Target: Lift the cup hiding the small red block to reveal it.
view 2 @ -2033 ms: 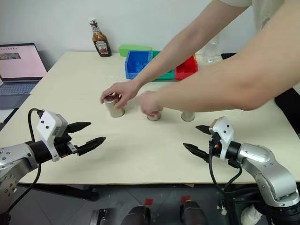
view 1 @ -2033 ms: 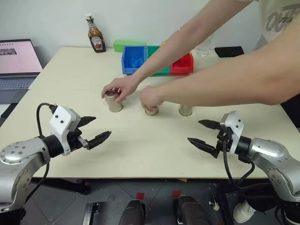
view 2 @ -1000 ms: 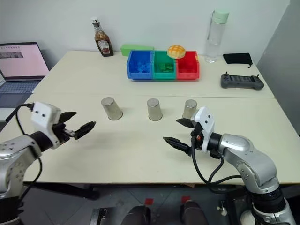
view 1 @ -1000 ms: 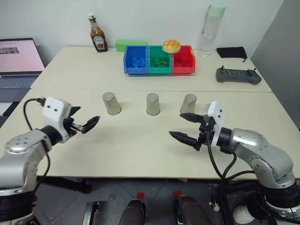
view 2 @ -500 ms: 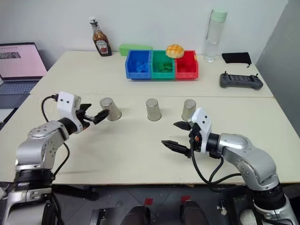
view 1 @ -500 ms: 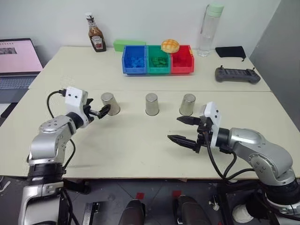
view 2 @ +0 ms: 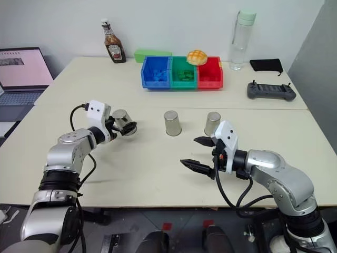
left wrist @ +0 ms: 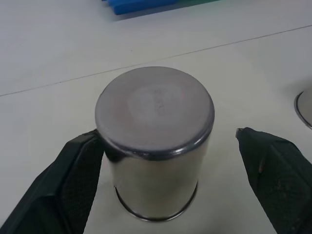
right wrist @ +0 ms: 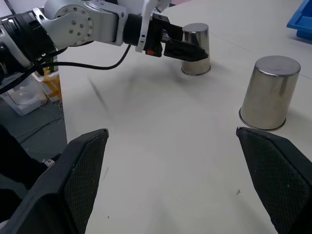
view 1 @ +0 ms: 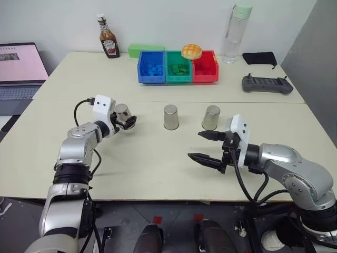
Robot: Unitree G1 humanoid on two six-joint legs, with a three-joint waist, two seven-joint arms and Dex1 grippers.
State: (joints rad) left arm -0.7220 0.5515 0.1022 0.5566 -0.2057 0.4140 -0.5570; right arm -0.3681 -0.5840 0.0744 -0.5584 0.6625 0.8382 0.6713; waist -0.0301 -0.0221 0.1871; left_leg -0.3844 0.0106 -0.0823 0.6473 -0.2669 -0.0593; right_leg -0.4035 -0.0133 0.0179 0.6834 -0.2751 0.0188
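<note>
Pale table (view 1: 158,158), broad, bearing all items.
Laptop (view 1: 18,71) at far left edge, screen lit.
Row of three bins at the far side: blue bin (view 1: 151,67), green bin (view 1: 179,67), red bin (view 1: 205,67), touching side by side, with a yellow bun (view 1: 191,51) resting on their back rim.
Tall clear bottle (view 1: 231,34) with pale green cap, upright, right of the bins.
Sauce bottle (view 1: 109,43) upright at the far left of the table, flat green box (view 1: 146,50) just beside it.
Black controller (view 1: 267,84) and a black pouch (view 1: 259,58) toward the far right.
Three steel cups standing upside down in one line across mid-table: left cup (left wrist: 155,141), middle cup (view 1: 170,116), right cup (view 1: 211,117), well apart from one another.
Left gripper (left wrist: 170,161) spread wide, one finger on each side of the left cup; one finger (left wrist: 80,170) touching or nearly touching the cup wall, the other standing clear. Cup base resting on the table, not grasped.
Right gripper (view 1: 206,146) spread wide, empty, above the table in front of the right cup, near it but apart.
Small red block not visible; which cup covers it cannot be told.
</note>
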